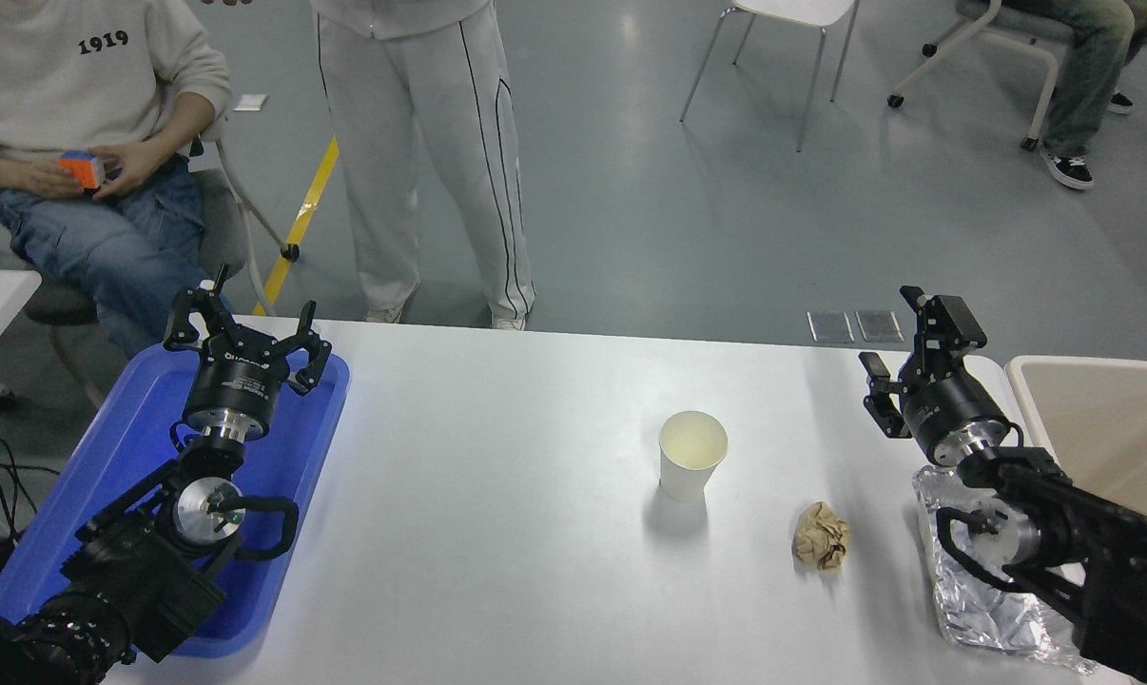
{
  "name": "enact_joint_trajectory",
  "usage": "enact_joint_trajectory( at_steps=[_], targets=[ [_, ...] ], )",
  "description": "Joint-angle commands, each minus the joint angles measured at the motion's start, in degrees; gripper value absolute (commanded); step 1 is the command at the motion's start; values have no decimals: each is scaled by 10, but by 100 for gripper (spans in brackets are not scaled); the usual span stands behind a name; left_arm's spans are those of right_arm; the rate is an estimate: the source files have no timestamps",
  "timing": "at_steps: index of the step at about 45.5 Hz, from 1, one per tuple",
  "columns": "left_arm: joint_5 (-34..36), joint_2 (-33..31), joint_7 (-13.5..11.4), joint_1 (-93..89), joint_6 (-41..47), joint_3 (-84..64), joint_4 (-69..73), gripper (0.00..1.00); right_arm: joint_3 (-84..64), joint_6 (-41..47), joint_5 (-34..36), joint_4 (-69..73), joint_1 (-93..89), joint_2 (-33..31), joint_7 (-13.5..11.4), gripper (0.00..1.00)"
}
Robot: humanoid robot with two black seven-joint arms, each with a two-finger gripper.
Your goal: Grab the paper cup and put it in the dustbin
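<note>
Cup [692, 464] upright on counter [497, 533], well left of right gripper [902, 357], fingers apart, empty. Bin [1097, 366] just right of it. Left gripper [246, 328] spread over tray [279, 457].

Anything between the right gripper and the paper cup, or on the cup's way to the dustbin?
Nothing visible blocks the right gripper from the paper cup: bare table lies between them. The crumpled brown paper ball sits nearer the camera, off that line. Toward the dustbin, the right arm itself and the silver foil packet lie between.
</note>
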Motion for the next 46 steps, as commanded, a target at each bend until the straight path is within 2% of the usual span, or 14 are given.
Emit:
enact_joint_trajectory(
  at_steps=[1,9,14,19,23,33,39,46],
  targets=[
    [0,1,0,0,0,0,0,100,-233,4,12,7,115,-55,0,100],
    [0,1,0,0,0,0,0,100,-472,11,1,33,248,-77,0,100],
    [0,0,0,0,-1,0,0,100,-538,36,0,82,309,-102,0,100],
    [0,0,0,0,0,0,0,100,-602,83,0,105,372,-130,0,100],
    [0,0,0,0,0,0,0,100,-671,146,0,114,430,-129,0,100],
    [0,1,0,0,0,0,0,100,-847,277,-14,117,544,-61,0,100],
    [0,1,0,0,0,0,0,100,-913,298,-104,120,596,12,0,100],
    [0,1,0,0,0,0,0,100,-914,316,-152,161,663,50,-6,100]
  ],
)
